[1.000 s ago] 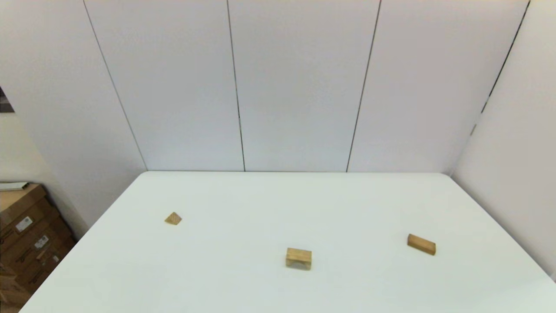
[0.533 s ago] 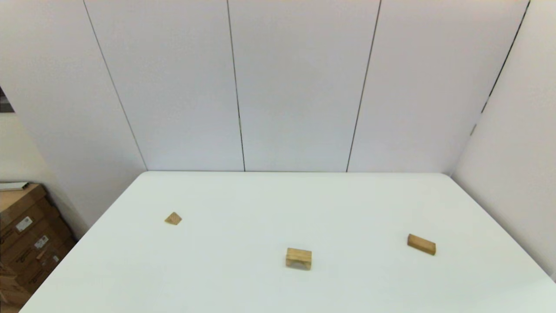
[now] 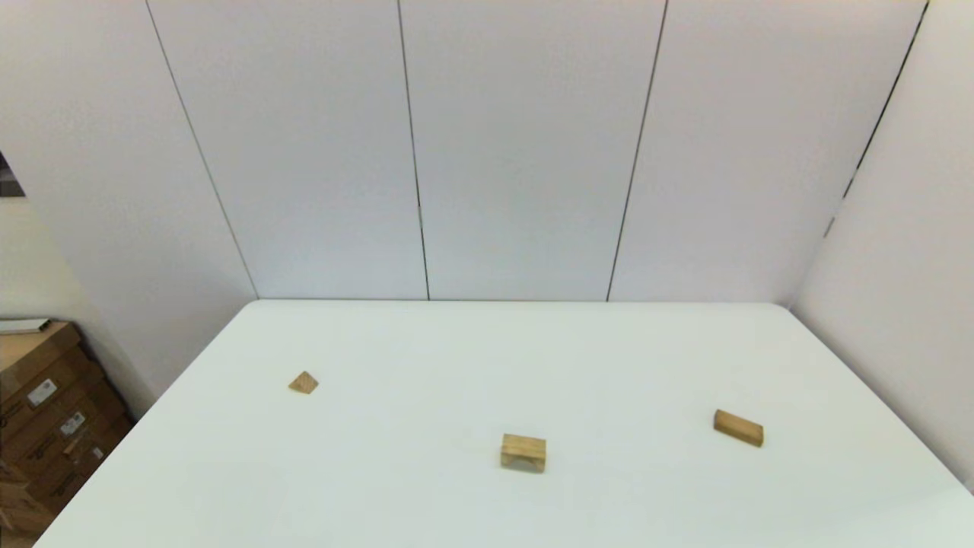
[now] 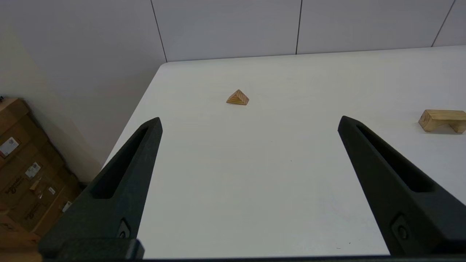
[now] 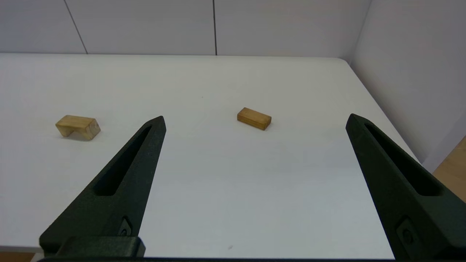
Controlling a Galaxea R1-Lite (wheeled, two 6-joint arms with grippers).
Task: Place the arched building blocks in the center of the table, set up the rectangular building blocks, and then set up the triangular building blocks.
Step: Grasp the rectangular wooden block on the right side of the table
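Wooden arched block stands legs-down near the table centre, so the bar at right seems next, calling for the empty, wide-open right gripper to reach it; the left gripper gapes empty too.

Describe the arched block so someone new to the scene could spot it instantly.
On the white table, three light-wood blocks lie well apart. The arched block is the middle one, nearest the robot, between the small triangular wedge on the left and the plain rectangular bar on the right. Only it has a notch underneath, leaving two short legs.
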